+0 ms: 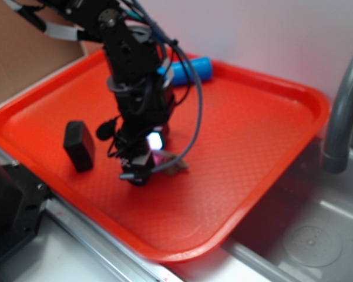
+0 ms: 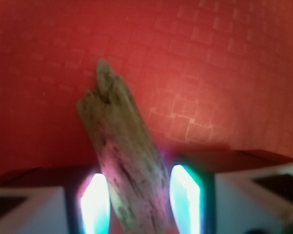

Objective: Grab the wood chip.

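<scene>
The wood chip (image 2: pixel 122 141) is a rough light-brown sliver with dark flecks. It lies on the red tray (image 1: pixel 252 135) and runs back between my fingers. My gripper (image 2: pixel 139 200) is low over the tray, and its two glowing pads (image 2: pixel 93 204) are closing in on both sides of the chip's near end. In the exterior view the gripper (image 1: pixel 142 170) points down at the tray's front middle. One end of the chip (image 1: pixel 177 168) sticks out to its right.
A black rectangular block (image 1: pixel 79 145) stands on the tray left of the gripper. A blue plastic bottle (image 1: pixel 191 70) lies at the tray's back, partly behind the arm. A grey faucet (image 1: pixel 340 117) and a metal sink (image 1: pixel 317 241) are to the right.
</scene>
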Tool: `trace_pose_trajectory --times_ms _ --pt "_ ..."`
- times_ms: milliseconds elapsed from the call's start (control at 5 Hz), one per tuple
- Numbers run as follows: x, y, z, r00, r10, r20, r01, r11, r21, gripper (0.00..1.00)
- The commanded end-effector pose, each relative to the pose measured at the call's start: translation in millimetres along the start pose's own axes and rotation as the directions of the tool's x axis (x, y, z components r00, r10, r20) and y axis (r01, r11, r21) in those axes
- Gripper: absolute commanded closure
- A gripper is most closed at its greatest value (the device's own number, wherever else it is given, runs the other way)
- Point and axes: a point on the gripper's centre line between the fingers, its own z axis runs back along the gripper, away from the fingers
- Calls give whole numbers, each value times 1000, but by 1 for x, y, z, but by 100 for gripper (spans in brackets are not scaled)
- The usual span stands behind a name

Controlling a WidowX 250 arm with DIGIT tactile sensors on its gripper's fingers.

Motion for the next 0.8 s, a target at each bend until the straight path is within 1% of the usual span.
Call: trace_pose_trajectory --times_ms 0,200,400,600 --pt "-3 0 13 996 81 -19 -82 996 -21 100" --pt "-9 10 45 967 254 15 -254 967 -12 100" --pt "-23 24 95 873 486 45 -485 874 -23 100" --pt "-47 37 127 722 691 19 -690 722 -52 100"
